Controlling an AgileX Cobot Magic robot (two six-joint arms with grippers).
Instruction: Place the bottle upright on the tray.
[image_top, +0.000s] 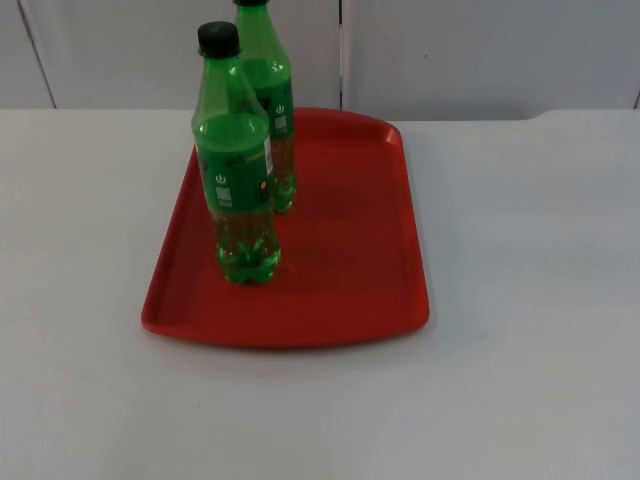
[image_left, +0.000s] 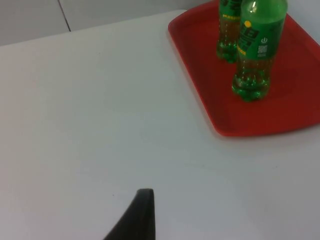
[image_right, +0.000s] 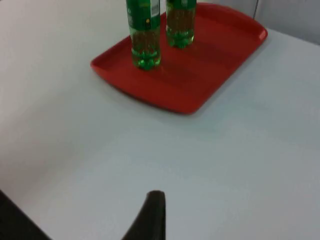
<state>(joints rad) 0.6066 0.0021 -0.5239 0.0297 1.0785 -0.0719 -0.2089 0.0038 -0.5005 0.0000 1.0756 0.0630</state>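
Two green bottles stand upright on the red tray (image_top: 350, 260). The front bottle (image_top: 238, 190) has a black cap and stands near the tray's left side. The second bottle (image_top: 272, 110) stands just behind it, close to it. In the left wrist view the front bottle (image_left: 255, 55), the second bottle (image_left: 229, 30) and the tray (image_left: 295, 100) lie well beyond my left gripper (image_left: 142, 210), which waits over bare table. My right gripper (image_right: 152, 212) is moving over bare table, far from the tray (image_right: 200, 70) and its bottles (image_right: 145, 35) (image_right: 181, 22). Neither gripper holds anything that I can see.
White table top (image_top: 520, 380) surrounds the tray on the left, right and front. The grey partition wall (image_top: 480, 50) rises right behind the tray's far edge. The tray's right half is bare.
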